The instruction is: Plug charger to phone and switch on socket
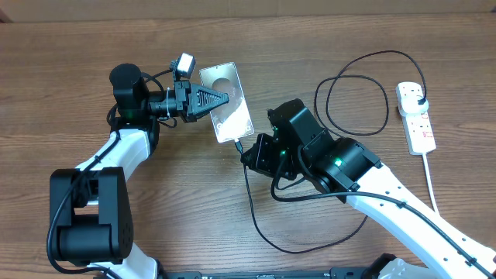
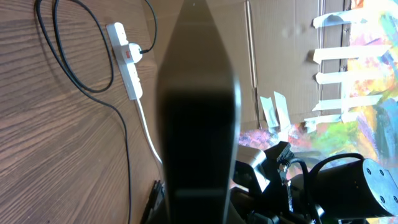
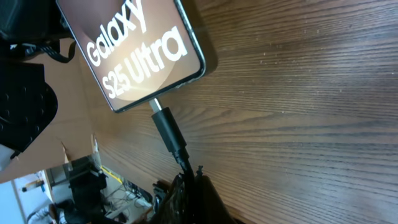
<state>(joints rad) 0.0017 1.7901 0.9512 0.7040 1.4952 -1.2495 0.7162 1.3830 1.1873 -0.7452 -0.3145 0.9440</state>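
A brown wood-grain table (image 1: 77,62) is filling the overhead view, with a strip of pale board running along its far edge. The phone (image 1: 232,116) is held up above the table, turned at a slant. Its upper face is catching glare from above. In the right wrist view it is showing white "Galaxy S25 Ultra" lettering.

The left hand (image 1: 223,98) is reaching in from the left. It is clenched, its dark pointed fingers gripping the phone by its left side.

The charger (image 3: 168,129) is sitting with its small connector at the phone's near short edge. The right hand (image 1: 249,151) is clenched on the black cable just behind that connector.

From there the cable is trailing toward the front of the table and curving to the right under the right arm. Farther right it is forming a wide loop. Its white plug (image 1: 419,94) is sitting in the far end of the socket (image 1: 416,118).

The socket is lying well apart from the phone, near the right edge of the table. Its white cord is running toward the front. I cannot tell how its orange-red switches are standing.
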